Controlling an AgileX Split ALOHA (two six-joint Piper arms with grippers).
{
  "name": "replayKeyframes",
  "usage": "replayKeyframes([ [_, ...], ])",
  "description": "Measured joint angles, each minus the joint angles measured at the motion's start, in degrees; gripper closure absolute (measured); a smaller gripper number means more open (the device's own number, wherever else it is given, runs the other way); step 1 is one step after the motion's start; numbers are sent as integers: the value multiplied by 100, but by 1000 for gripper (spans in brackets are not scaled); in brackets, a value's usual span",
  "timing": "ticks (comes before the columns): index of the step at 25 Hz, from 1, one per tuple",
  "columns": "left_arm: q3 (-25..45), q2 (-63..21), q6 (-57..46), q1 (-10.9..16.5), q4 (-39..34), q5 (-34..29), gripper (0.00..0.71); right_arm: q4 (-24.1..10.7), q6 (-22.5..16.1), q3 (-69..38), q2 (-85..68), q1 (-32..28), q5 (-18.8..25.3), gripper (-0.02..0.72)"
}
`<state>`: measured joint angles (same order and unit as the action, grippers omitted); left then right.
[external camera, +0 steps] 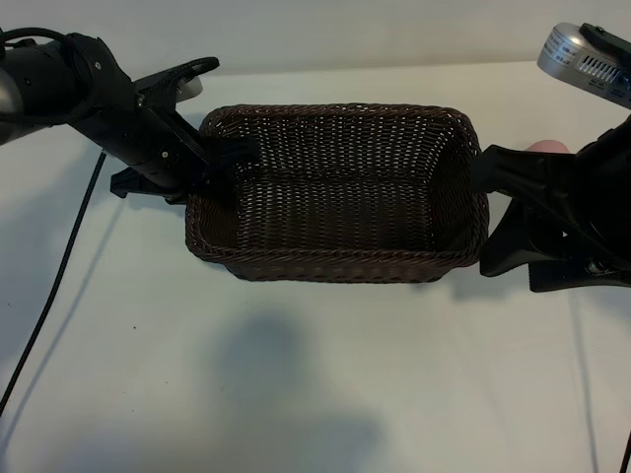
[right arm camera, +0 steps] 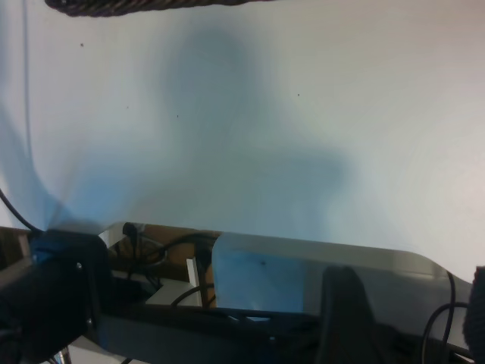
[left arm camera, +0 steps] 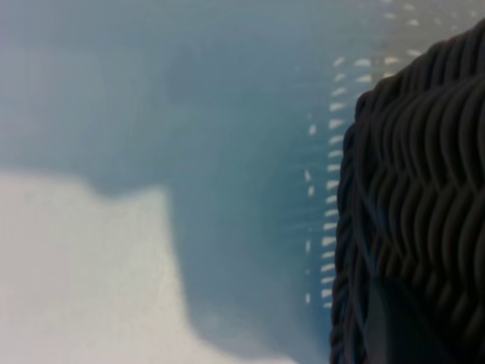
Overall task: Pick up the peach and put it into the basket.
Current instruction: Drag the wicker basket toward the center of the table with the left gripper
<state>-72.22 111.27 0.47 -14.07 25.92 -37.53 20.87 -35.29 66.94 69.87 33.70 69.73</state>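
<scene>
The dark brown wicker basket [external camera: 335, 261] stands mid-table and holds nothing. My left gripper [external camera: 221, 166] is shut on its left wall, one finger inside the rim. In the left wrist view the weave [left arm camera: 424, 189] fills one side, with a dark finger [left arm camera: 390, 326] against it. My right gripper [external camera: 485, 212] hangs part open high above the table, right of the basket in the picture, nothing between its fingers. The pale pink peach [external camera: 547, 147] lies on the table behind that gripper, mostly hidden by it. The right wrist view shows bare table, a strip of basket rim [right arm camera: 144, 6] and one finger [right arm camera: 345, 311], but no peach.
A black cable [external camera: 59, 286] runs down the table's left side. White tabletop [external camera: 325, 394] stretches in front of the basket. A silver camera housing [external camera: 582, 59] sits at the top right. The right wrist view shows the table's edge [right arm camera: 303, 246] with cables beyond it.
</scene>
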Motion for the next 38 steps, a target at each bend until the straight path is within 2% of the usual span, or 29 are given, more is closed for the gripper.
replayKeyframes([
  [9,-3,332,-47,-7,69,6,594,0,0,0,0,0,0,310],
  [21,-38,371,-47,-148,110,89,584,0,0,0,0,0,0,310],
  [23,-39,375,-47,-148,124,75,542,0,0,0,0,0,0,310],
  [28,-46,375,-47,-153,148,-48,296,0,0,0,0,0,0,310],
  [31,-46,375,-84,-153,148,-75,194,0,0,0,0,0,0,310],
  [34,-46,231,-206,-153,39,-88,159,0,0,0,0,0,0,310],
  [38,-46,-116,-418,-160,-289,-157,149,0,0,0,0,0,0,310],
])
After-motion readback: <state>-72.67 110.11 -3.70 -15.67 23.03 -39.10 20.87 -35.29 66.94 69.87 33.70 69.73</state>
